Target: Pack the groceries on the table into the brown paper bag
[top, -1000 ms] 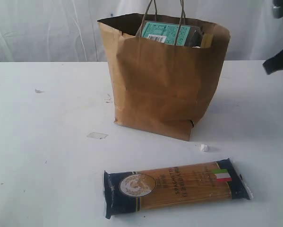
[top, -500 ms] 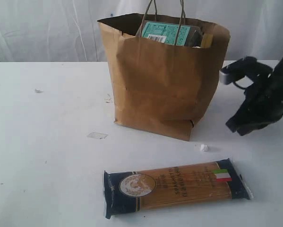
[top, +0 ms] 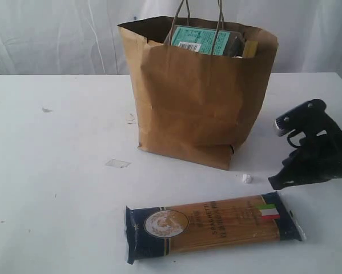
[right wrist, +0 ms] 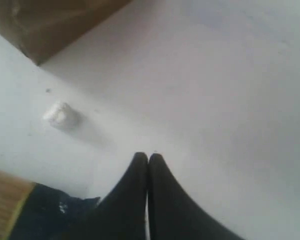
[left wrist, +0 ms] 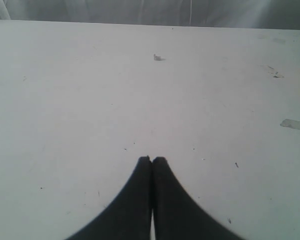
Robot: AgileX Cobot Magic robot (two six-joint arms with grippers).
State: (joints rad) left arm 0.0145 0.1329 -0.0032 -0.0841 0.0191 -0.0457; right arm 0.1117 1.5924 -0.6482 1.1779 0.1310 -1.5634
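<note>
On the left, the left gripper [left wrist: 151, 160] hangs over a bare part of the white table [top: 56, 200]. Its two black fingers are pressed tight together, and there is nothing between them. A small clear scrap [top: 117, 163] lies flat on the table, a little to the left of the bag. The brown paper bag [top: 199, 108] stands upright in the middle, near the back of the table, with its top open and two thin cord handles sticking up. A teal box [top: 200, 40] peeks out over the rim, and something yellow [top: 249, 49] shows next to it inside the bag. In front of the bag, well apart from it, the long spaghetti pack [top: 213, 225] lies flat on the table. It has dark blue ends and a little flag on its right end. A tiny white pellet [top: 246, 178] sits between the bag and the pack. On the right, the right gripper [top: 272, 184] points down low, just beside the flag end of the pack. Its fingers are squeezed together too, and it holds nothing. I cannot tell if its tip touches the table.
</note>
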